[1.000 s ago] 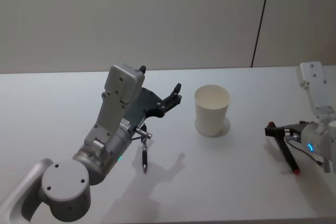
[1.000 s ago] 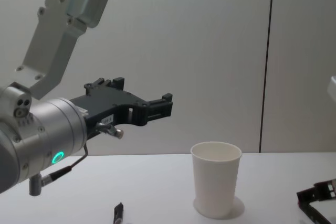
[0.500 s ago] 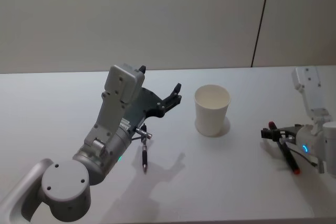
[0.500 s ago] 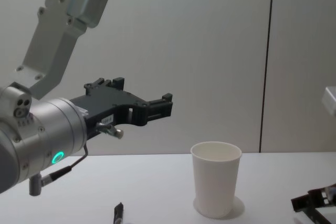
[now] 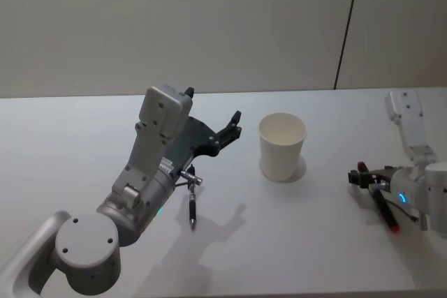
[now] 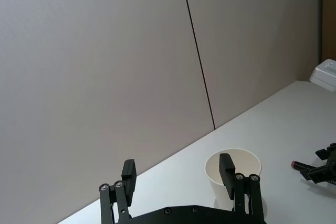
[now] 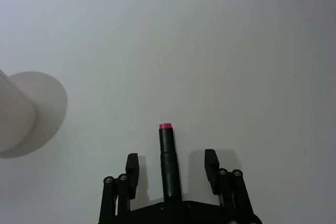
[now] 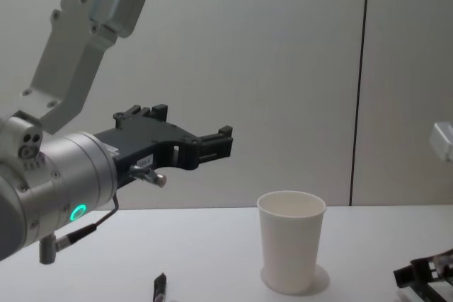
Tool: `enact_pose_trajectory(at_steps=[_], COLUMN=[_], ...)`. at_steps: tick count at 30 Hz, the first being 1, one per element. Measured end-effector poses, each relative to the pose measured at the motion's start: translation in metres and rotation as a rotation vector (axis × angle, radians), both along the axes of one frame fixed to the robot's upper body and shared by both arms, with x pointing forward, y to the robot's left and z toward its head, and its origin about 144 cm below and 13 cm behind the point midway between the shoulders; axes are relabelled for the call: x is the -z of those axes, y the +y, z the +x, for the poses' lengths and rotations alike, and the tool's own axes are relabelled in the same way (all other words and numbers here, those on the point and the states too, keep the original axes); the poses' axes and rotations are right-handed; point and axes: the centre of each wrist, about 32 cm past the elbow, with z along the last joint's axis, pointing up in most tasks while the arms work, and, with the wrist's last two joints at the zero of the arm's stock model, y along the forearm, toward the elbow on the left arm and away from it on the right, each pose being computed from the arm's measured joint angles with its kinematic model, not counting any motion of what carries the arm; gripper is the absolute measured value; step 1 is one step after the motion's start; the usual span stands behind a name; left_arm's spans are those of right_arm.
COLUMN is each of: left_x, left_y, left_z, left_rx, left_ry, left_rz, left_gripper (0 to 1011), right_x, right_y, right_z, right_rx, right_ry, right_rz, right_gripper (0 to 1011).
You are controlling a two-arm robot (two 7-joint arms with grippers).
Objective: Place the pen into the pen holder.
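Nearest, a slim black pen (image 5: pixel 193 213) lies flat on the smooth white table (image 5: pixel 84 137), beside the left arm. The left gripper (image 6: pixel 177 172), matte black, hangs above the table, its fingers spread wide and holding nothing; a small white label on its body is too small to read. On the right, the right gripper (image 7: pixel 171 157) sits low, fingers parted either side of a red-tipped pen (image 7: pixel 167 145) lying flat, with a gap on each side. Farther back stands the cup (image 5: pixel 282 146): plain white paper, tapered, with a rolled rim, upright and well apart from both pens.

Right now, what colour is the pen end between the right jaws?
The pen end is pink-red; best in right wrist view.
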Motion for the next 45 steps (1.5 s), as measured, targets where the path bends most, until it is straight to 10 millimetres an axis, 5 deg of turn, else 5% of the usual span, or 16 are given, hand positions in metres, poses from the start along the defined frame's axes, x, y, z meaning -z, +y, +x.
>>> enact_pose_trajectory(at_steps=[21,45], left_x=[0.000,0.000], left_y=[0.000,0.000], left_z=[0.000,0.000], left_rx=[0.000,0.000], left_ry=[0.000,0.000], left_rz=[0.000,0.000], left_gripper=[1004,1004], right_x=[0.010,0.002], right_y=[-0.003,-0.005], right_z=[0.003,-0.010], right_rx=[0.002,-0.021], right_ry=[0.018,-0.149], right_rz=[0.009,0.062], right_gripper=[184,184])
